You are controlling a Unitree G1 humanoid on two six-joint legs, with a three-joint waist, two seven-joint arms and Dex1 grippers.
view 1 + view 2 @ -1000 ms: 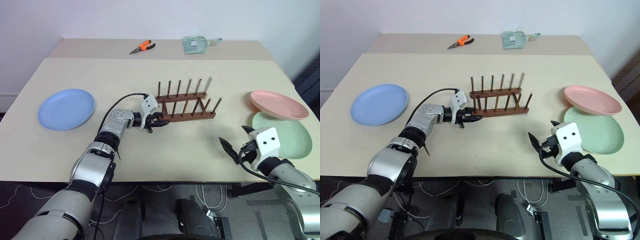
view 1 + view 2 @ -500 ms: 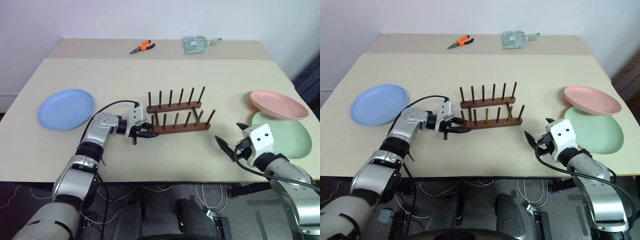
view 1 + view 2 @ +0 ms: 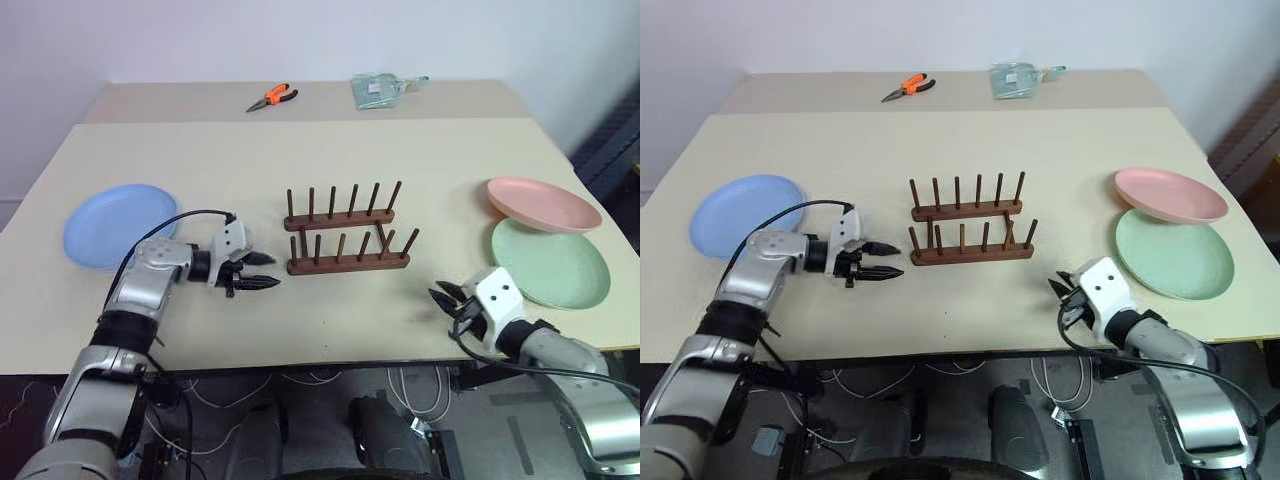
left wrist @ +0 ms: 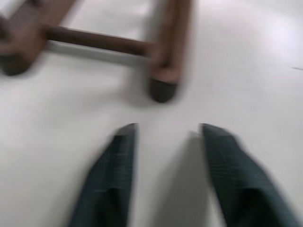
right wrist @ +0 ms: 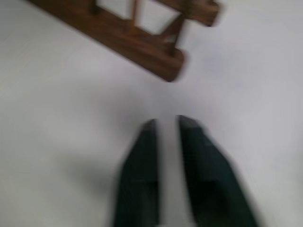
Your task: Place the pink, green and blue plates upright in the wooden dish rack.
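Three plates are on the counter point(image 3: 330, 130) and none is in the wooden dish rack point(image 3: 347, 238), which stands upright near the middle of the counter with every slot between its pegs bare. Take the rack as the marker: the blue plate point(image 3: 108, 224) lies flat well off to the rack's left, near the counter's left edge. Over on the rack's right, well apart from it, the pink plate point(image 3: 543, 204) sits tilted, its near rim resting on the far edge of the green plate point(image 3: 549, 263), which lies flat closer to the front edge.

Now the arms. The left claw point(image 3: 262, 272) is just to the left of the rack's near rail, pointing straight at that rail's end but not touching it; its two black fingers point(image 4: 111, 175) stand apart with bare counter between them, holding nothing. The left wrist view shows the rail's rounded end just ahead of those tips.

The right claw point(image 3: 446, 297) hangs low over the counter to the right of the rack and nearer the front edge, between the rack and the green plate, aimed towards the rack's right end. Its fingers point(image 5: 140, 170) are drawn together with only a thin sliver between them, and nothing is in the grip.

Beyond the rack, at the far edge of the counter, lie orange-handled pliers point(image 3: 271, 97) and a clear plastic packet point(image 3: 380, 89).
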